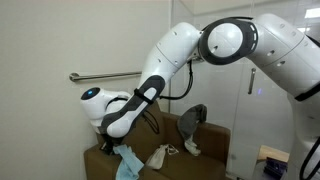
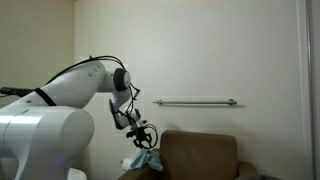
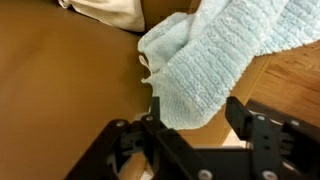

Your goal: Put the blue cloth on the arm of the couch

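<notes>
Gripper (image 3: 190,128) jaws look parted, blue cloth (image 3: 225,50) loose btwn them & draped on arm of the couch (image 3: 70,100); lift straight up, slow, so fingers don't snag & drag it off.

a white franka arm (image 2: 60,95) sweeps in from the lower left foreground, rises to a bend near the pale wall (image 2: 200,50) and drops toward a brown couch (image 2: 205,155). its gripper (image 2: 143,138), dark and trailing black cabling, hangs just above a blue cloth (image 2: 143,160) bunched on the arm of the couch (image 2: 156,173) at the end nearest the robot. whether gripper and cloth touch cannot be made out from here. a metal grab rail (image 2: 195,101) runs level along the wall above the couch's low back. a dark upright strip (image 2: 306,80) marks the frame's right edge.
</notes>
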`<control>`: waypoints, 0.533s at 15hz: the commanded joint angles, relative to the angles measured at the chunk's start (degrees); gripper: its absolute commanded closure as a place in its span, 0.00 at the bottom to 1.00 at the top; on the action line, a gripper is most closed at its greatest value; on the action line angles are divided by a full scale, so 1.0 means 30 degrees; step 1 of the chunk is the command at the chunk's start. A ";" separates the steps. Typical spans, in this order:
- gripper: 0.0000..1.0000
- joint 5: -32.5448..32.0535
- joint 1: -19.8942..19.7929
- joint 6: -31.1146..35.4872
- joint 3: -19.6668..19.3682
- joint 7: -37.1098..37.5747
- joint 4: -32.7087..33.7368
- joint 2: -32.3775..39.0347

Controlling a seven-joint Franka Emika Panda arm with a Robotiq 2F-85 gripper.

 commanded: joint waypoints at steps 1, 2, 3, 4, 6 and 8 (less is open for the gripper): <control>0.00 0.0257 0.0417 0.0372 -0.0220 -0.0568 0.0021 -0.0203; 0.00 0.0143 0.0483 0.0806 -0.0199 -0.0624 -0.0061 -0.0298; 0.00 0.0083 0.0487 0.1486 -0.0090 -0.0825 -0.0230 -0.0442; 0.00 0.0046 0.0540 0.2102 -0.0071 -0.0928 -0.0360 -0.0540; 0.00 -0.0191 0.0832 0.3257 -0.0353 -0.0685 -0.1043 -0.1274; 0.00 -0.0825 0.1309 0.4543 -0.0935 0.0024 -0.2338 -0.2572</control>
